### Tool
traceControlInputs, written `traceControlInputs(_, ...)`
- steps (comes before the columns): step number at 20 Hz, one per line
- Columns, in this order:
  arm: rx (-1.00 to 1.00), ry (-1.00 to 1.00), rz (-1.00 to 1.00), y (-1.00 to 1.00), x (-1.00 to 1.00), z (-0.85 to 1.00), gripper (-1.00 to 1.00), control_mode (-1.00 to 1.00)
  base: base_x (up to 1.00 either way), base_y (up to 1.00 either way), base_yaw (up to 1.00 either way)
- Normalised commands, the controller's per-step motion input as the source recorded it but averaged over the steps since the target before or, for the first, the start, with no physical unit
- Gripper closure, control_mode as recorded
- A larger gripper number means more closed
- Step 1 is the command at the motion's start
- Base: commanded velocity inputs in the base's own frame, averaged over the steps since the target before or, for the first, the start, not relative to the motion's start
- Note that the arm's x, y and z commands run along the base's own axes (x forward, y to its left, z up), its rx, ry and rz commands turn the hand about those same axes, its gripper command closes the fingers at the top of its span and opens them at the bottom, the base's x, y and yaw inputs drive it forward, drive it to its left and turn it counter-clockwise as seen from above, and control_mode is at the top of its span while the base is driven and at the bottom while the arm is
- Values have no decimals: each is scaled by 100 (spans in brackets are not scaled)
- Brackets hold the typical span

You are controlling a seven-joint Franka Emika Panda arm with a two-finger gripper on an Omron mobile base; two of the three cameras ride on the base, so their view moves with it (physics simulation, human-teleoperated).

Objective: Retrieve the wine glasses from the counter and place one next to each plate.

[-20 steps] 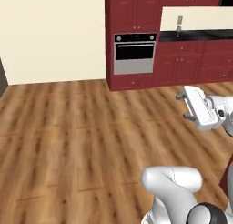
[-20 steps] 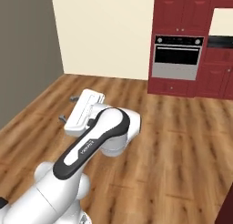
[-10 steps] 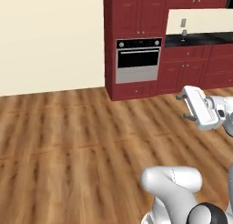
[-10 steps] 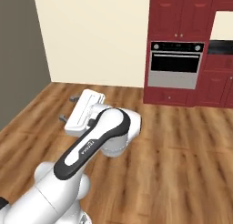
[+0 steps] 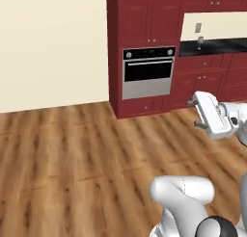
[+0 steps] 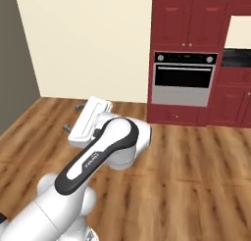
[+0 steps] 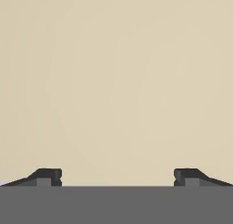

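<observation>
One wine glass [image 5: 200, 40], small and clear, stands far off on the black counter [image 5: 214, 47] against the cream backsplash. The counter's dark end [image 6: 238, 51] also shows beside the oven. My gripper [image 5: 194, 113] hangs in the air well short of the cabinets, over the wood floor, open with nothing between its fingers. From the right it appears ahead of the arm's elbow as the gripper [image 6: 72, 118]. In the hand view the gripper [image 7: 117, 176] faces a plain cream wall, fingertips [image 7: 48, 175] wide apart. The plates are out of view.
A steel built-in oven [image 5: 147, 77] sits in tall dark red cabinets [image 5: 144, 19], also seen as the oven [image 6: 182, 85]. A cream wall [image 5: 53, 43] runs to the left. Open wooden floor [image 5: 82, 154] lies between me and the cabinets.
The whole picture has shifted: the base has driven closer, so oven, cabinets and counter look larger and lower. The arm keeps its pose and the gripper stays open.
</observation>
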Motion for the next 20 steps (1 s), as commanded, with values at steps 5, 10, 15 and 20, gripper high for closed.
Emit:
traceControlInputs(5,0,0,0,0,0,0,-100,100,100,-60,3)
traceControlInputs(10,0,0,0,0,0,0,-100,100,97,-90,16)
traceControlInputs(15,0,0,0,0,0,0,-100,100,81,-100,17)
traceControlInputs(20,0,0,0,0,0,0,-100,100,54,-100,15)
